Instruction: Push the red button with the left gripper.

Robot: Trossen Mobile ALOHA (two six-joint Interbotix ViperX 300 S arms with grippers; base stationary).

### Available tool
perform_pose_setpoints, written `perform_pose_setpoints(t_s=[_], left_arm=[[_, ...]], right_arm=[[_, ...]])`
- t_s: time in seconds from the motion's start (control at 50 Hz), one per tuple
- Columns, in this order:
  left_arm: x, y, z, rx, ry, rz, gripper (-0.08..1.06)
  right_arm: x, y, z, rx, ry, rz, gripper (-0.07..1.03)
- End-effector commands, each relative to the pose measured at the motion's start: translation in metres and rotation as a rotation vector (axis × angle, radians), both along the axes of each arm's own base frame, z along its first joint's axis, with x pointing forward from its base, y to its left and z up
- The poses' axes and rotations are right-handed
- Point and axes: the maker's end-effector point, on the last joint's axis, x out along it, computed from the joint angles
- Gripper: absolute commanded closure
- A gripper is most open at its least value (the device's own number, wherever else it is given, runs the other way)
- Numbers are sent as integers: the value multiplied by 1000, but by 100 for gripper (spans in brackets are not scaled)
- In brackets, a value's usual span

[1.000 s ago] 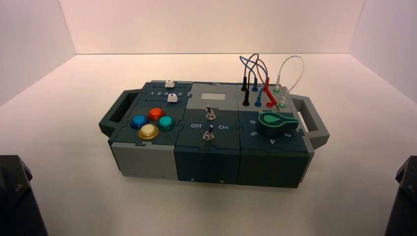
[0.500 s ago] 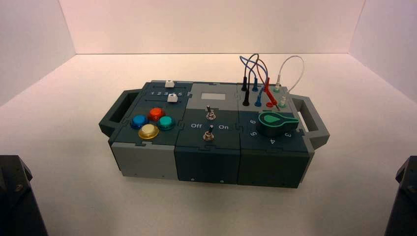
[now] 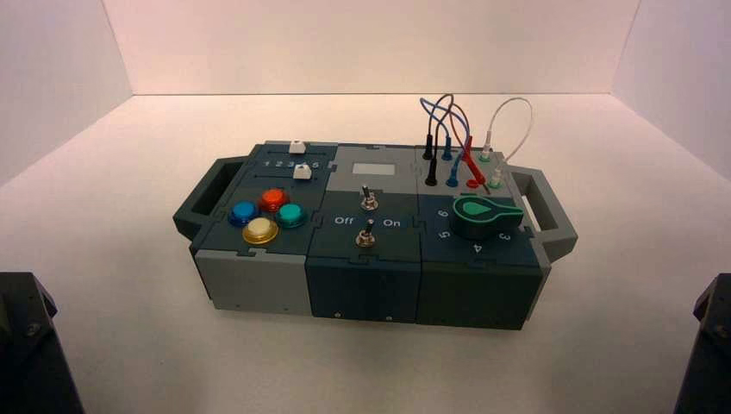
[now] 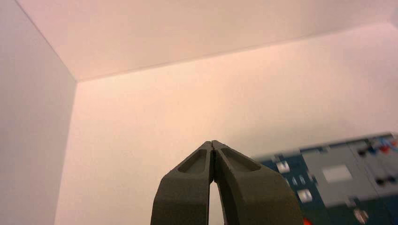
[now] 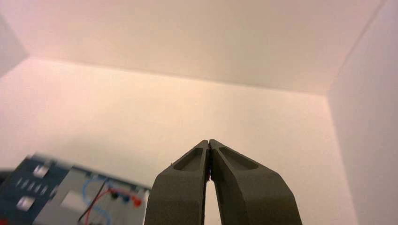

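the left end effector (image 4: 212, 144) is parked well above the bench at the near left corner, well apart from the box (image 3: 371, 285); in the high view only a dark corner of its arm shows there. its own wrist view shows the two tapering fingers (image 4: 187, 187) pressed together at the tips, holding nothing, pointing over the bare bench (image 3: 121, 259) with the box off to one side. the right end effector (image 5: 209, 142) is parked at the near right corner, likewise well clear of the box, its fingers closed tip to tip and empty.

the red button (image 3: 273, 199) sits on the left section of the box top, at the far point of a diamond of four dome buttons: the blue button (image 3: 244, 212) to its left, the teal button (image 3: 291, 214) to its right, and the yellow button (image 3: 259, 230) nearest the robot. just behind the buttons are two white sliders (image 3: 297, 147) on a numbered strip. the middle section carries two toggle switches (image 3: 368, 200) with "off" and "on" lettering between them. the right section holds a green knob (image 3: 479, 216) ringed by numbers, and behind it a cluster of wires (image 3: 457, 129) plugged into sockets. the box has a handle (image 3: 552, 216) at each end.
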Motion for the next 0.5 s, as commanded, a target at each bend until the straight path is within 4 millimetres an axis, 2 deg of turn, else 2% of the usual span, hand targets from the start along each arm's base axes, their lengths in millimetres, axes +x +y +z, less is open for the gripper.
perform_pose_setpoints(t_s=[0.02, 0.26, 0.5], left_arm=[[-7, -8, 13, 11, 26, -45, 101], [-30, -23, 4, 33, 114, -137, 101], [-38, -33, -13, 51, 173, -195, 101]], right_arm=[[1, 12, 8, 2, 22, 44, 98], [-11, 26, -17, -23, 141, 115, 98], [-20, 40, -25, -22, 185, 176, 98]])
